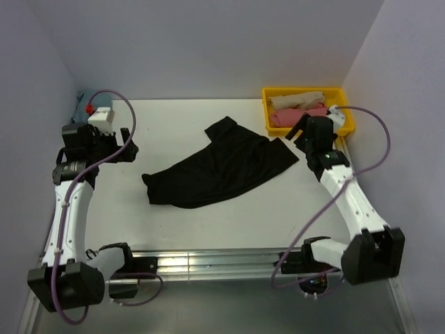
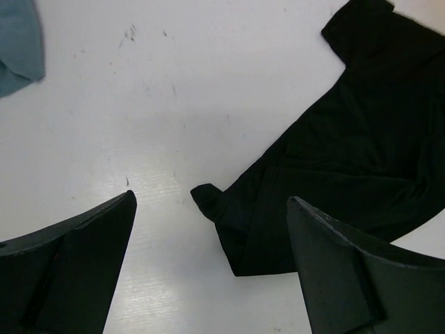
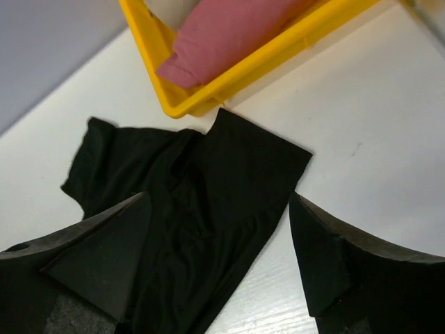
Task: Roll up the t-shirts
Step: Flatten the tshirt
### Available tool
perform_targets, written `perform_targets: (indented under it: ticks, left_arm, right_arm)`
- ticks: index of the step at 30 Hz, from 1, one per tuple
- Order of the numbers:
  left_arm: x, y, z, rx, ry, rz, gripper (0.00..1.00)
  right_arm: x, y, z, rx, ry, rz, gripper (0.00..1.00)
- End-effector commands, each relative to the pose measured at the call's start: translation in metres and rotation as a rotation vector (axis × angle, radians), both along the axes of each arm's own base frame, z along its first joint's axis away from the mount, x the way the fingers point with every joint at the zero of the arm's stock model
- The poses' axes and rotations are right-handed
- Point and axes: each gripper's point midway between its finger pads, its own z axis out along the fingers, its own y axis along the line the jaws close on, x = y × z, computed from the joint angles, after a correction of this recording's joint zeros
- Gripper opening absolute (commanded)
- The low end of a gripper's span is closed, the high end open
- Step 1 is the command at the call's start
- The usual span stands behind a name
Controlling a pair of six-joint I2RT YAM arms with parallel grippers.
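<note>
Your black shirt (image 1: 219, 163) (image 2: 361, 139) (image 3: 188, 202) lies crumpled and unrolled in the middle of the worktop (image 1: 174, 223). It stretches on a slant from its near-left end to its far-right end. One bunched flap sticks out towards the far side, and the cloth is creased along its length.

The far-right corner of the shirt comes up just beside the near-left corner of the yellow bin (image 1: 345, 125) (image 3: 278, 56). You cannot tell from these views whether the two touch.

The bin stands at the far right of the worktop. Inside it you have a pink shirt (image 1: 295, 115) (image 3: 229, 35), bundled up on the near side, and a beige shirt (image 1: 299, 99) behind it on the far side.

At the far-left corner, well apart from the black shirt, a blue shirt (image 1: 82, 104) (image 2: 17, 42) lies in a heap.

Your right jaws are spread wide and hold nothing. They hang above the far-right end of the black shirt, near the bin.

Your left jaws are also spread wide and empty. They hang over bare worktop to the left of the black shirt, with its near-left end showing between the fingers in the wrist view.
</note>
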Motion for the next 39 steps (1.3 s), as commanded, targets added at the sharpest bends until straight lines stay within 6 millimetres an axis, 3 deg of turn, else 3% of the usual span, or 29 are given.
perform_targets:
  ticks: [1,2,3,5,11,16,19,25,39]
  left_arm:
    - [0.014,-0.01,-0.007,0.061,0.051,-0.058,0.94]
    - [0.02,-0.022,-0.023,0.105,0.099,-0.076,0.94]
    - [0.022,-0.034,-0.031,0.128,0.115,-0.114,0.93]
    - [0.026,-0.056,-0.05,0.164,0.146,-0.171,0.91]
    - [0.043,-0.103,-0.09,0.286,0.184,-0.299,0.82]
    - [0.053,-0.119,-0.138,0.34,0.284,-0.355,0.69]
    - [0.056,-0.127,-0.154,0.35,0.311,-0.366,0.6]
    - [0.057,-0.13,-0.17,0.356,0.35,-0.36,0.56]
    - [0.059,-0.141,-0.191,0.327,0.431,-0.376,0.51]
  right_arm:
    - [0.03,0.013,-0.002,-0.02,0.05,0.073,0.86]
    - [0.037,0.017,-0.001,-0.021,0.059,0.083,0.84]
    - [0.043,0.02,-0.015,-0.027,0.101,0.089,0.83]
    - [0.047,0.032,-0.023,-0.038,0.12,0.118,0.82]
    - [0.063,0.046,-0.045,-0.018,0.164,0.141,0.8]
    - [0.062,0.051,-0.06,-0.008,0.193,0.147,0.79]
    - [0.06,0.05,-0.066,-0.011,0.206,0.144,0.79]
    - [0.057,0.051,-0.074,-0.005,0.231,0.151,0.77]
    - [0.053,0.048,-0.072,-0.02,0.232,0.144,0.77]
